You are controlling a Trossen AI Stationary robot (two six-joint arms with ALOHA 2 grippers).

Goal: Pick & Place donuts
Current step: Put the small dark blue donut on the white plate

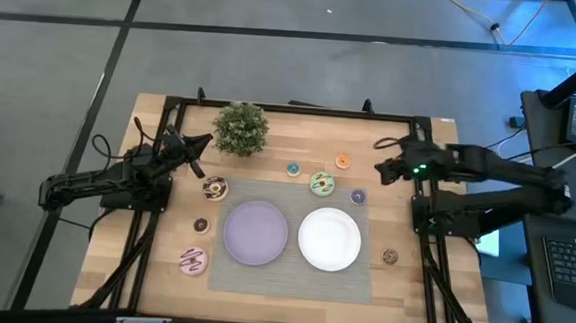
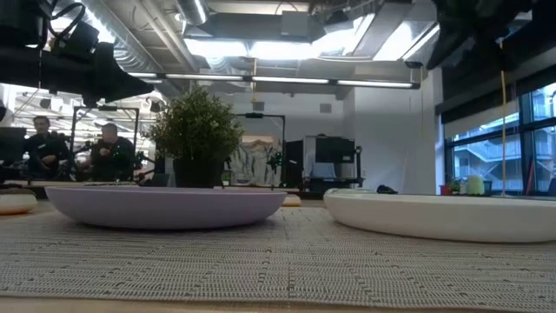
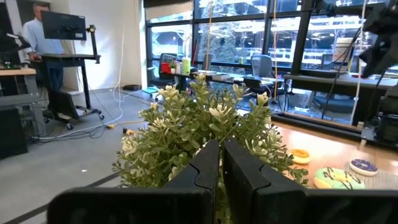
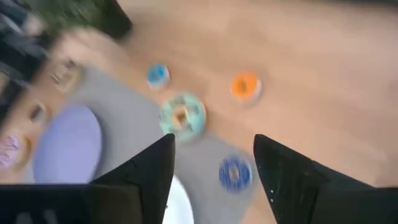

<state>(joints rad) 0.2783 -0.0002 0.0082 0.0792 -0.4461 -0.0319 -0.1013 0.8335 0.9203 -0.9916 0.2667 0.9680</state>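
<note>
Several toy donuts lie flat on the table. A chocolate-white one (image 1: 214,187), a small brown one (image 1: 201,224) and a pink one (image 1: 194,262) lie at the left. A blue one (image 1: 294,169), a green one (image 1: 322,185), an orange one (image 1: 343,162) and a purple one (image 1: 358,197) lie at the far middle. A brown one (image 1: 390,256) lies at the right. My left gripper (image 1: 201,144) is shut and empty (image 3: 219,168), beside the potted plant (image 1: 240,129). My right gripper (image 1: 383,170) is open and empty (image 4: 214,162), above the table, right of the orange donut (image 4: 244,86) and the purple donut (image 4: 235,173).
A lilac plate (image 1: 256,233) and a white plate (image 1: 329,238) rest side by side on a grey mat (image 1: 291,282) at the table's middle. The plant stands at the far edge. Black frame bars run round the table. People work at desks in the room behind.
</note>
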